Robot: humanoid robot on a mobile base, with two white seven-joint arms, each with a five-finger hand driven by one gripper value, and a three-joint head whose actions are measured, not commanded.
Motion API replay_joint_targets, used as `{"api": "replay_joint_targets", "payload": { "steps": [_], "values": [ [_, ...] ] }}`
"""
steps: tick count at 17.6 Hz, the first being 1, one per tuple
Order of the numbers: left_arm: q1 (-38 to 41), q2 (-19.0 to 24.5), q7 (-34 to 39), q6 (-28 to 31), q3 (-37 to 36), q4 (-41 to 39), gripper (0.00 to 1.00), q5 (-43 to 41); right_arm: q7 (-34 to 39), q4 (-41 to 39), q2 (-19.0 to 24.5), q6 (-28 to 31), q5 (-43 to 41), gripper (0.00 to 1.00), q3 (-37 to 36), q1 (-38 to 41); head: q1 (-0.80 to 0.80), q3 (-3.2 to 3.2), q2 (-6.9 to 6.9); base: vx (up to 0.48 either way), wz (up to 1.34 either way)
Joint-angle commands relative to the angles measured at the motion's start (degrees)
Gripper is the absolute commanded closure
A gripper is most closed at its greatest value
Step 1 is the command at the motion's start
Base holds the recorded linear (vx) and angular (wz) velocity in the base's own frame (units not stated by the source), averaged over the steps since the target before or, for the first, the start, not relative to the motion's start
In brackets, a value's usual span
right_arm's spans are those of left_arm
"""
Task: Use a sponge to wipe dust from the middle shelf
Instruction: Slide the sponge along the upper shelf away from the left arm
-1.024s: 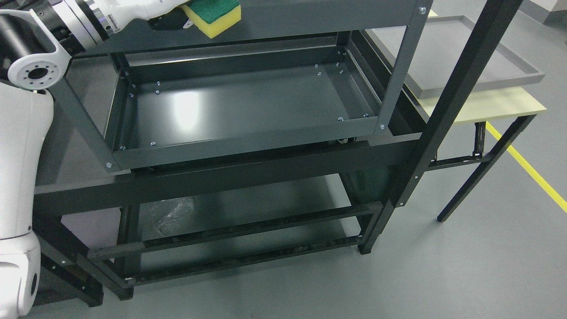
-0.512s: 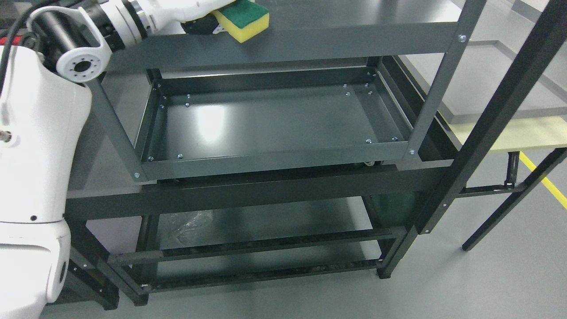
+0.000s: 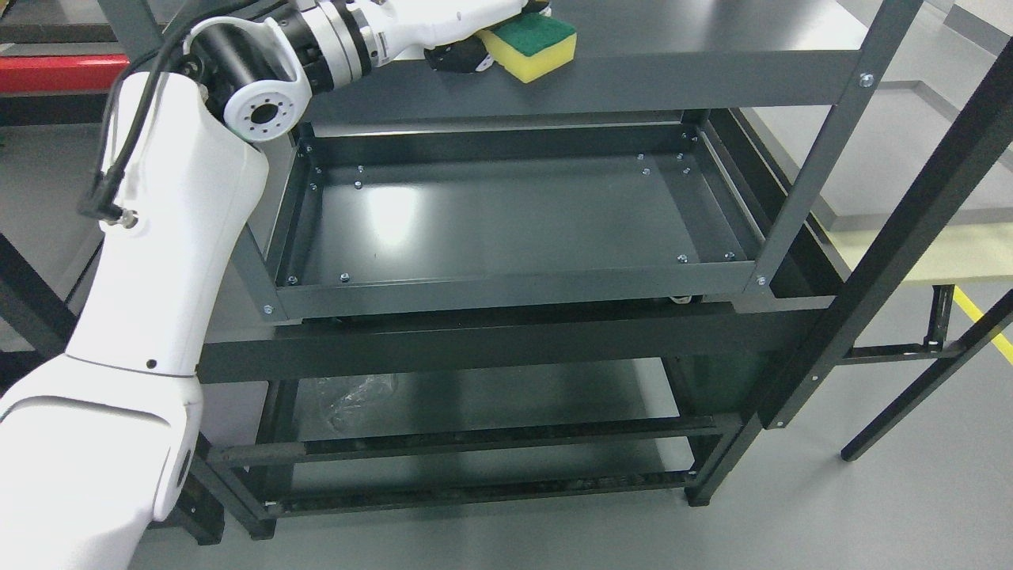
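My left hand [image 3: 483, 36] is shut on a yellow sponge with a green scouring top [image 3: 532, 46] and holds it in the air in front of the upper flat shelf [image 3: 696, 47] of a dark grey metal cart, near its front edge. The arm comes in from the lower left and reaches up across the picture. Below it lies a tray-like shelf [image 3: 514, 218] with raised walls, bare and shiny. A lower shelf [image 3: 506, 392] sits under that. The right arm is out of view.
A crumpled clear plastic bag [image 3: 352, 392] lies on the lower shelf. A black post [image 3: 886, 261] slants in front at the right. A pale table [image 3: 934, 253] with a grey tray [image 3: 926, 158] stands right of the cart. A yellow floor line [image 3: 985, 324] runs at the right edge.
The whole picture has shifted right and down, so the camera moved. The left hand with the sponge has moved right along the upper shelf, still in the air in front of the shelf's front edge.
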Motion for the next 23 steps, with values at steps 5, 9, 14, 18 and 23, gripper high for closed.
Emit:
{"api": "replay_joint_targets", "payload": {
  "steps": [5,9,14,18,23],
  "values": [
    [-2.6,-4.8,10.3,2.2,-6.6,8.6,1.0,4.5,0.0,-1.0,-1.0,4.1,0.0,0.0,0.0,0.0,0.0,0.0,0.0,-0.004,-0.04],
    [-2.4,-4.8,10.0,2.0,-8.5,8.6,1.0,8.2,0.0,-1.0,-1.0,4.1,0.0,0.0,0.0,0.1,0.0,0.0,0.0,-0.001,0.0],
    [-5.2,-4.8,-2.3,1.3,-8.2,3.4,1.0,8.0,0.0,-1.0,-1.0,4.1,0.0,0.0,0.0,0.1,0.0,0.0,0.0,0.0,0.0],
    [-6.5,4.3,-7.6,-3.7,-6.3,-0.5,1.0,8.0,0.0,-1.0,-1.0,4.1,0.0,0.0,0.0,0.1,0.0,0.0,0.0,0.0,0.0],
    [-6.2,11.1,-16.8,-3.7,2.2,-2.1,1.0,8.4,0.0,-1.0,-1.0,4.1,0.0,0.0,0.0,0.1,0.0,0.0,0.0,0.0,0.0]
  ]
}}
